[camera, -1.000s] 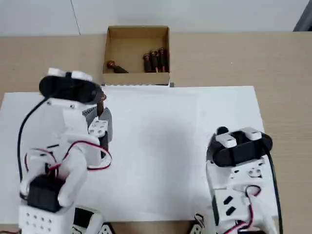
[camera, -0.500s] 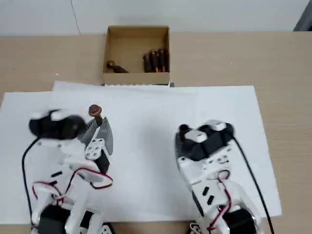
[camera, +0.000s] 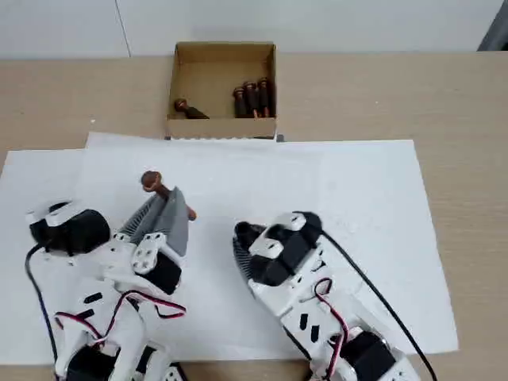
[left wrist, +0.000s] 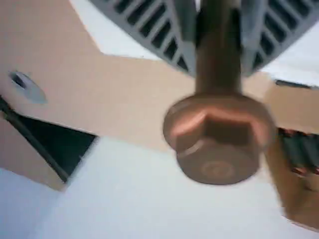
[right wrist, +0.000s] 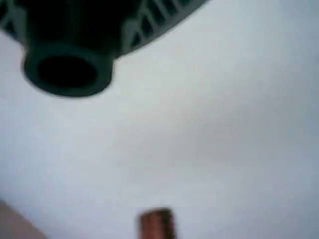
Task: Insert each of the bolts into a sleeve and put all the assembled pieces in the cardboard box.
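My left gripper (camera: 164,208) is shut on a copper bolt (camera: 152,182), which it holds over the white paper with the hex head pointing to the back left. In the left wrist view the bolt's head (left wrist: 219,142) sticks out from between the grey fingers (left wrist: 144,20). My right gripper (camera: 244,240) is shut on a black sleeve (right wrist: 67,69), its open end facing the left arm. The bolt's tip (right wrist: 157,224) shows a short way from the sleeve. The cardboard box (camera: 225,127) stands at the back and holds several assembled pieces (camera: 252,99).
A white paper sheet (camera: 349,198) covers the table's front half, with bare paper to the right. Wooden tabletop (camera: 381,95) surrounds the box. One assembled piece (camera: 189,109) lies apart at the box's left side.
The left arm has drawn back from the box toward the front, with the bolt tilted. The right arm has swung left with the sleeve, closer to the bolt.
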Action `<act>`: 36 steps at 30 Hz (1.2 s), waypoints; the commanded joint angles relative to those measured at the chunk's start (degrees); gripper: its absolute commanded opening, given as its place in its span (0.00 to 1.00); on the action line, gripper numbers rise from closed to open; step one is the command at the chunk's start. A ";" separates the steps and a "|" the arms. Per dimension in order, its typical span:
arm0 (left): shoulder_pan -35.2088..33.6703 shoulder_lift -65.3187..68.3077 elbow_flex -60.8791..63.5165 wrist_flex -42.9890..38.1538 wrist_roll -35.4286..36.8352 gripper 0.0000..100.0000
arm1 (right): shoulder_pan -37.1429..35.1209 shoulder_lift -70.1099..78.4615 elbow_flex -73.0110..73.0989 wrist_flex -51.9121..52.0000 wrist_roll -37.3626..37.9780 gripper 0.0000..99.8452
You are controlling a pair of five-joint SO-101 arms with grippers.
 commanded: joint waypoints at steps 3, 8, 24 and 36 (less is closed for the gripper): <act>5.19 -0.70 -0.40 -1.93 3.43 0.01 | -2.86 -0.40 -0.44 -1.54 -0.35 0.00; 6.07 -0.70 -0.40 -2.02 3.43 0.01 | -3.12 -0.40 -0.62 -1.54 -0.35 0.00; 9.41 -0.53 -0.04 -1.49 3.34 0.01 | -4.00 -0.40 -2.02 -1.80 0.62 0.00; 9.58 -0.53 1.89 -1.41 2.37 0.01 | -4.00 -0.40 -3.60 -1.80 5.45 0.00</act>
